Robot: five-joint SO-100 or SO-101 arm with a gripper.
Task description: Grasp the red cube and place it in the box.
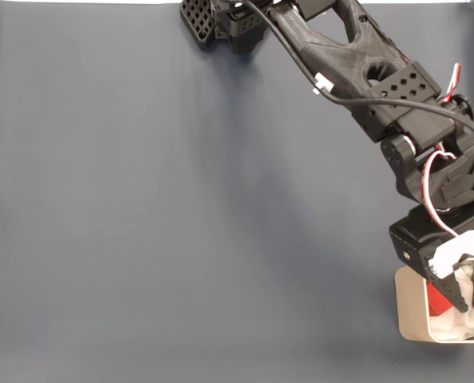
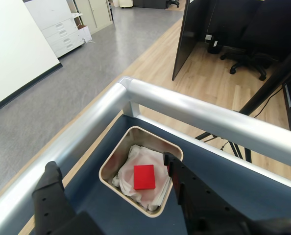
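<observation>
The red cube lies inside the box, resting flat on the white padding near the box's middle, touching neither wall. In the fixed view the cube shows as a red patch within the box, at the lower right corner of the bench, partly covered by the arm.

The end effector stands above the box with its jaws spread apart and nothing between them; the cube lies free below the gap. In the fixed view the end effector hangs over the box opening.

The bench surface is dark blue, edged by a silver rail. Beyond the rail are a wooden floor and an office chair.
</observation>
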